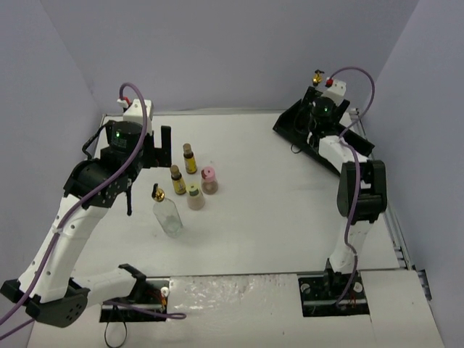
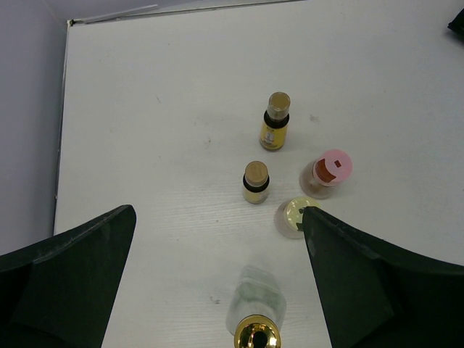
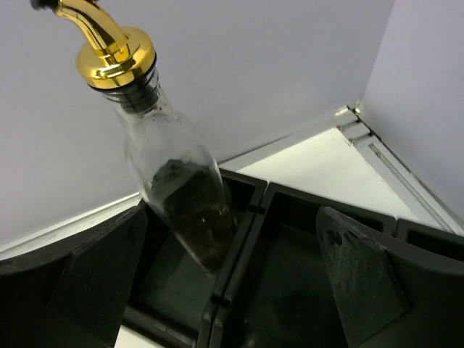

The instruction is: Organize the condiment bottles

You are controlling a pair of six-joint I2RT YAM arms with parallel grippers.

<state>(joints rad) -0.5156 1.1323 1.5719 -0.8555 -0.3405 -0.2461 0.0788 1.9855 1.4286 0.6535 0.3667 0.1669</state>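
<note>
No text, brand, number or sign is legible in any view. On the left half of the desk, the far amber bottle [image 2: 274, 130] carries a yellow label whose dark print is too small to read. The nearer amber bottle [image 2: 255, 183] shows a yellowish label, equally unreadable. The other bottles show no readable marking.

You get soft, even light from above. The white table [image 2: 181, 87] is bright; the small amber bottles [image 2: 275, 130] throw only faint shadows on it. In the right wrist view the gold pour spout [image 3: 112, 47] of the clear glass bottle [image 3: 181, 181] carries glare. At the left wrist view's bottom edge the other gold spout [image 2: 257, 335] looks blurred.
</note>
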